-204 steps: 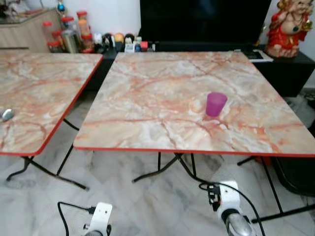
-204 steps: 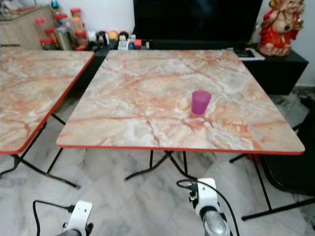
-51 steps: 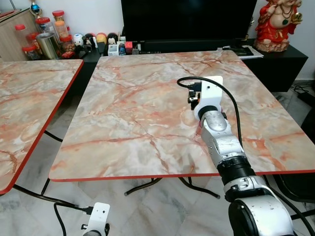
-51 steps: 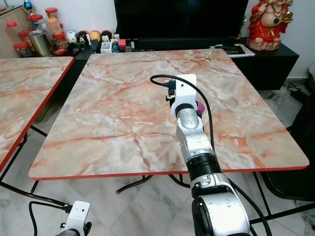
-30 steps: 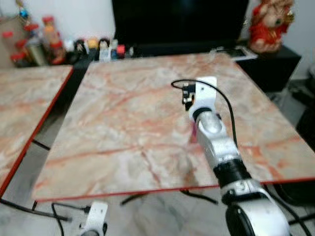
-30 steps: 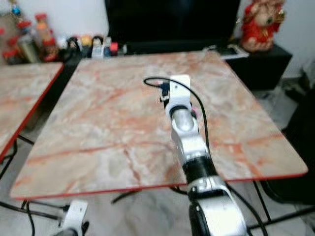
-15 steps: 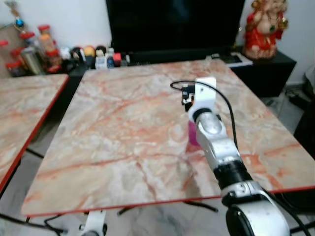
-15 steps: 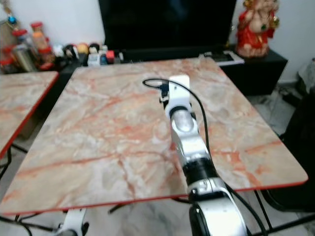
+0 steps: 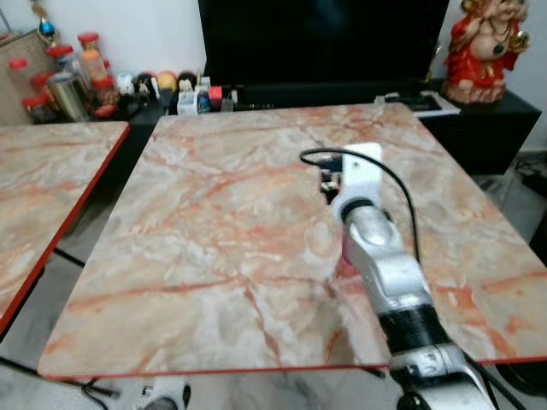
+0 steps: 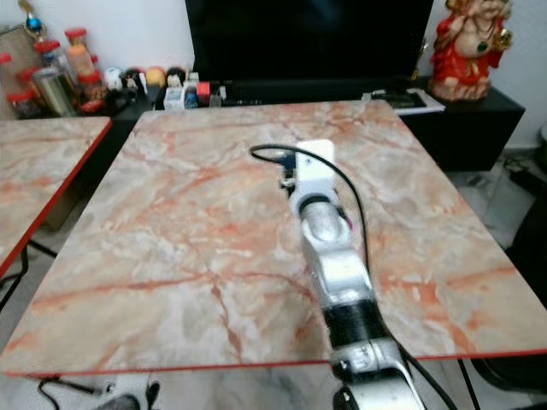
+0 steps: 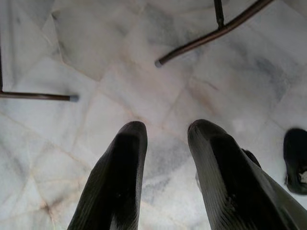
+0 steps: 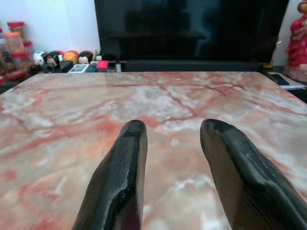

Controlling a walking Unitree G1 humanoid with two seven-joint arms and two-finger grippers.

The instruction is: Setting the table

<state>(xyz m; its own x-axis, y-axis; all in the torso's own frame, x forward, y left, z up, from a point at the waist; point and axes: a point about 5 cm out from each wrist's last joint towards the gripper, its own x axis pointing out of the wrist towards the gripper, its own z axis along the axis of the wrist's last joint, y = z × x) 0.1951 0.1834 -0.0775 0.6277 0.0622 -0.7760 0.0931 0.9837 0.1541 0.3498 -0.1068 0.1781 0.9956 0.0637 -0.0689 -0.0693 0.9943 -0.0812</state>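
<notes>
The right arm is stretched out over the marble-patterned table (image 9: 214,231), and the right gripper (image 12: 170,143) has its two black fingers spread apart with nothing but bare tabletop between them. The purple cup (image 9: 349,256) is mostly hidden behind the silver forearm; only a sliver of pink shows just beside it, near the middle of the table towards the right side. The fingers seem to point beyond the cup rather than around it, so I'd judge the arm needs to draw back and line the gap up with the cup before closing, keeping low and level so the forearm doesn't knock it over. The left gripper (image 11: 165,158) hangs idle over the tiled floor (image 11: 144,72), fingers parted.
</notes>
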